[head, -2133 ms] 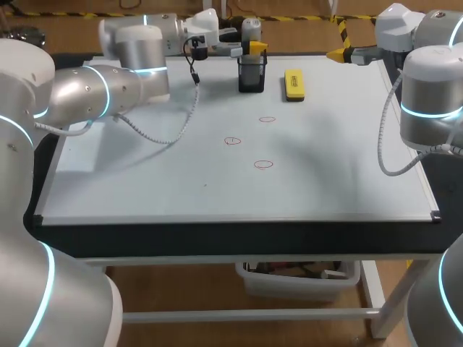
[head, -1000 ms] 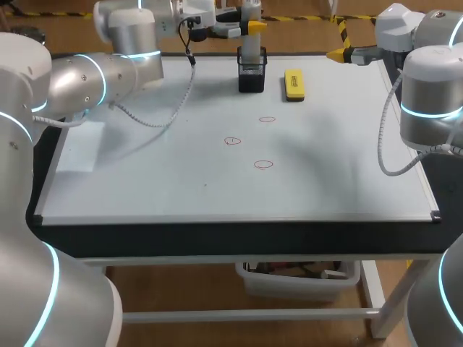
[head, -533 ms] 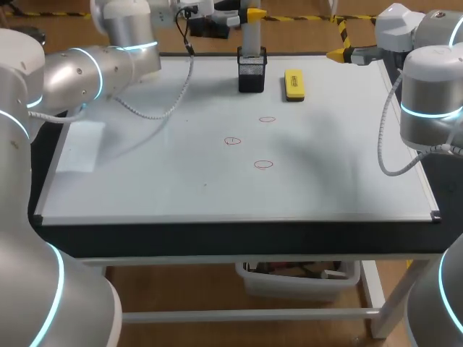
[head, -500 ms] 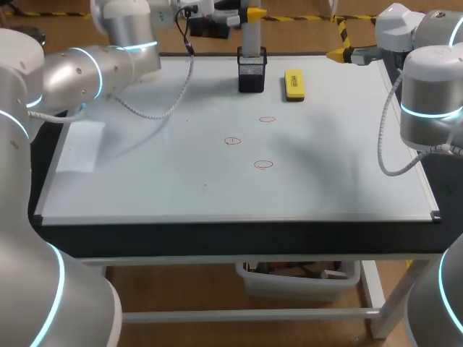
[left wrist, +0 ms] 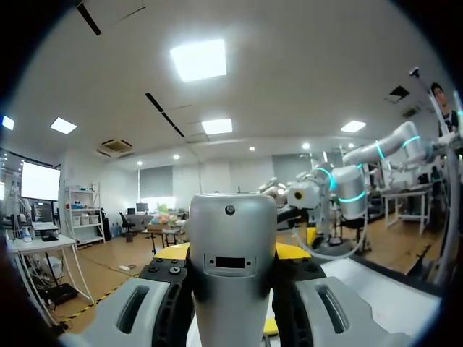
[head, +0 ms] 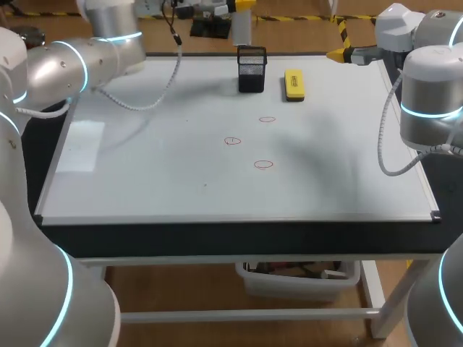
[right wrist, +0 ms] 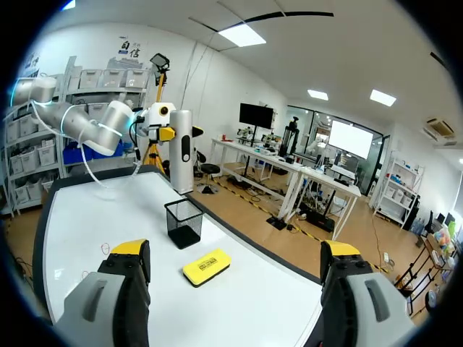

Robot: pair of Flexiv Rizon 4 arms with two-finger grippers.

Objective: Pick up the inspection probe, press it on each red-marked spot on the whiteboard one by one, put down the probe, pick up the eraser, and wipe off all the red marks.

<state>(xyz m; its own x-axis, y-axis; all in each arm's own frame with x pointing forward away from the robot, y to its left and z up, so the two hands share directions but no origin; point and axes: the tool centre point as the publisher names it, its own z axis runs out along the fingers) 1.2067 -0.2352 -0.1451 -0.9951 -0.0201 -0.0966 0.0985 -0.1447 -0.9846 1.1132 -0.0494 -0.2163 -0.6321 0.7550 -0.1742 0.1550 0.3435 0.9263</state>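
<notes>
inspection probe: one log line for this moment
inspection probe in left pincer, above mesh holder | right pincer open | eraser on whiteboard | three red marks unwiped

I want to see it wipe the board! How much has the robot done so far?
Done: probe is out of the black holder. In hand: left tool grips it. Left: pressing three red marks, putting it down, wiping with the yellow eraser, untouched beside the holder.

1 black mesh holder (head: pixel 252 70), upright, on black-edged table (head: pixel 231 238)
</notes>
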